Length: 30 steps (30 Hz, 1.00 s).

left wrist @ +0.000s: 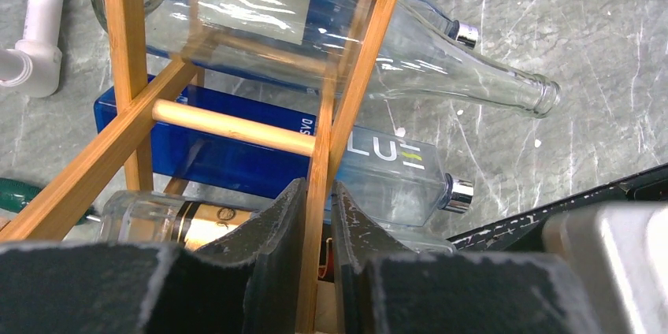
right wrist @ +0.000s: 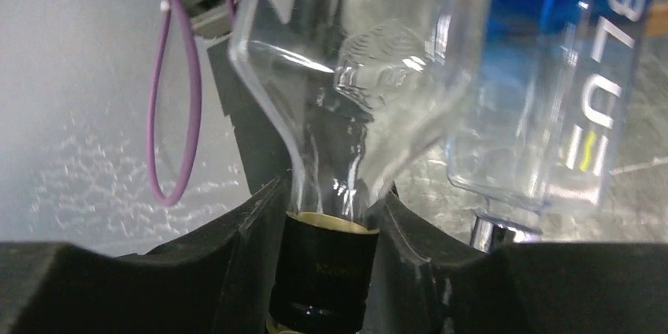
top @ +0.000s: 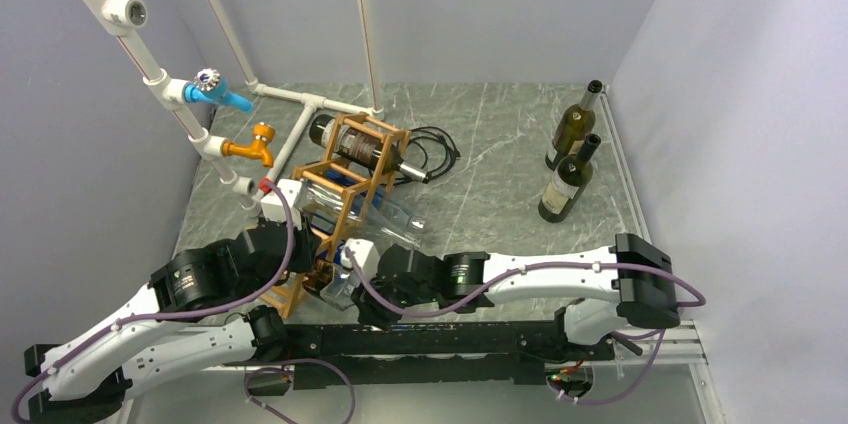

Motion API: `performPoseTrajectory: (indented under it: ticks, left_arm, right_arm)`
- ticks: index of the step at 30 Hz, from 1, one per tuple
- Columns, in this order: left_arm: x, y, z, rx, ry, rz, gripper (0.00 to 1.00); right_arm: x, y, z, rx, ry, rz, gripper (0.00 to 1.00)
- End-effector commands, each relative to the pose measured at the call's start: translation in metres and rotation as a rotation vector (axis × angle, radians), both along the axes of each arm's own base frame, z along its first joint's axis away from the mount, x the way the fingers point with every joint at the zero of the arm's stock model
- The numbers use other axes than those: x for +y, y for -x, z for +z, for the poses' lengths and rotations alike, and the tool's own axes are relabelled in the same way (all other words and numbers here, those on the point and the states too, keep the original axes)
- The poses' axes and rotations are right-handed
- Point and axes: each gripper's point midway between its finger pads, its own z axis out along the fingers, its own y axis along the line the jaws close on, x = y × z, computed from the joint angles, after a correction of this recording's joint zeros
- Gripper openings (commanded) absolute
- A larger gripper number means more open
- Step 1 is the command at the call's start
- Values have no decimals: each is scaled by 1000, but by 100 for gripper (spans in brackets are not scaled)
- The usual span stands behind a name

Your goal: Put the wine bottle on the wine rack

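From above, the orange-brown wooden lattice wine rack (top: 352,179) stands on the grey marbled desk (top: 490,204) with a dark glass bottle (top: 352,141) lying across its top. Its crowded near foot is hard to read.

In the left wrist view, the left tool (left wrist: 317,196) is clamped on one stick of the rack. Beyond lie a long-necked clear glass bottle (left wrist: 354,42) and a flat blue bottle (left wrist: 236,145). In the lowest cell lies the clear wine bottle (left wrist: 142,216) with a black-and-gold band, its neck hidden behind the fingers.

In the right wrist view, the right tool (right wrist: 329,208) grips the wine bottle's black-capped neck. The body runs out of frame, blurred by glare.
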Motion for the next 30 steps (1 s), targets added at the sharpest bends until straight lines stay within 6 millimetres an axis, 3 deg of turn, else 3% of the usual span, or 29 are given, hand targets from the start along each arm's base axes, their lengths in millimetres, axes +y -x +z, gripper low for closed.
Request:
performPoseTrajectory:
  ticks: [1,8,13,18,24,30]
  left_arm:
    - [-2,13,-21,93,-46,-44,23]
    - [0,15,-23,102,-35,-34,23]
    - [1,14,-22,95,-37,-28,22]
    - [-2,14,-23,95,-38,-41,21]
    - [-5,15,-22,101,-26,-50,20]
    - [-3,17,-21,104,-20,-51,20]
  right_arm:
    - [15,18,17,-76,-22,200,46]
    - [27,2,26,-152,-42,162,46]
    - [28,-1,35,-139,-108,109,16]
    - [38,5,42,-80,-232,86,0]
    - [62,4,57,23,-304,11,0]
    - [73,-8,83,166,-359,-80,11]
